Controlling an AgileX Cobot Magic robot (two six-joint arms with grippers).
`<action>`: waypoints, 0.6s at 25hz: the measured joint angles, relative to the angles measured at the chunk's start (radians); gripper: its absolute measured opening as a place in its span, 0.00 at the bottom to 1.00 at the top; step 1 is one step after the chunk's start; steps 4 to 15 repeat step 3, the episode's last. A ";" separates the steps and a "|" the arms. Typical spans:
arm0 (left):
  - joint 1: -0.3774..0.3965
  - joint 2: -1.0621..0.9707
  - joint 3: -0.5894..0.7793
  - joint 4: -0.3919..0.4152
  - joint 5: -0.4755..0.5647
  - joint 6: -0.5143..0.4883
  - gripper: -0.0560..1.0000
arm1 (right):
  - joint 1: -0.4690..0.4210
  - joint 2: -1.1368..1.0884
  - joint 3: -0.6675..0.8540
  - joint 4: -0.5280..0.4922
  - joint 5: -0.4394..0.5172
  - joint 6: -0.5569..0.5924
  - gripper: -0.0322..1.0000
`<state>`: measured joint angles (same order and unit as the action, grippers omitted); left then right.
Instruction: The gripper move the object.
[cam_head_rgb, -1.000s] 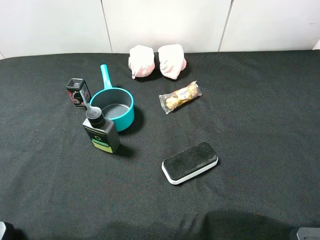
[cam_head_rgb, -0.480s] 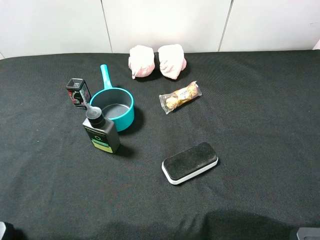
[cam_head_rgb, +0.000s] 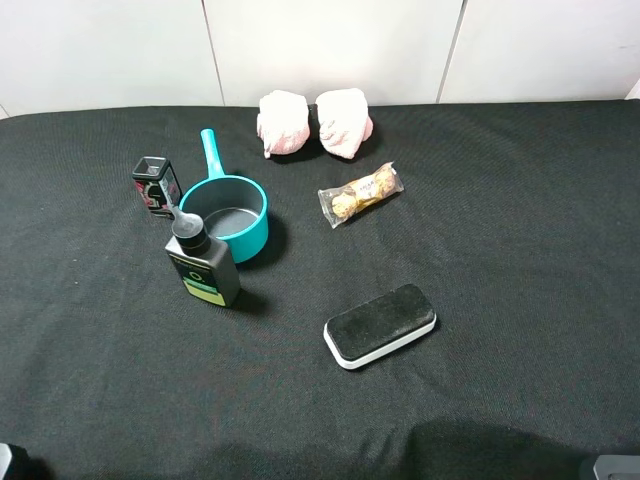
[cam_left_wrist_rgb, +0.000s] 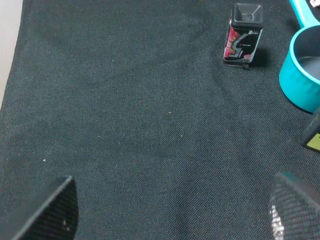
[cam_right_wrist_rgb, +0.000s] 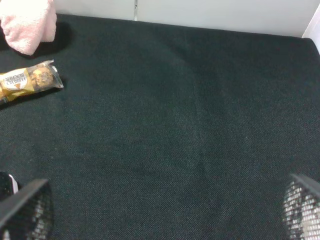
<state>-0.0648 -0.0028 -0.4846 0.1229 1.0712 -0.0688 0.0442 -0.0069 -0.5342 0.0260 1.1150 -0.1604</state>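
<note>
While the bottle (cam_head_rgb: 203, 265) stood upright on the tabletop (cam_head_rgb: 500, 250), touching the teal pan (cam_head_rgb: 228, 215), both pincers were held spread and high above the table, nothing being gripped.

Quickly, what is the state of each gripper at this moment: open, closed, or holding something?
Left gripper: open, holding nothing; its fingertips stand wide apart over bare cloth.
Right gripper: open, holding nothing.
</note>
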 joint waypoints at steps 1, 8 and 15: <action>0.000 0.000 0.000 0.000 0.000 0.000 0.77 | 0.000 0.000 0.000 0.000 0.000 0.000 0.70; 0.000 0.000 0.000 0.000 0.000 0.000 0.77 | 0.000 0.000 0.000 0.000 0.000 0.000 0.70; 0.000 0.000 0.000 0.000 0.000 0.000 0.77 | 0.000 0.000 0.000 0.000 0.000 0.000 0.70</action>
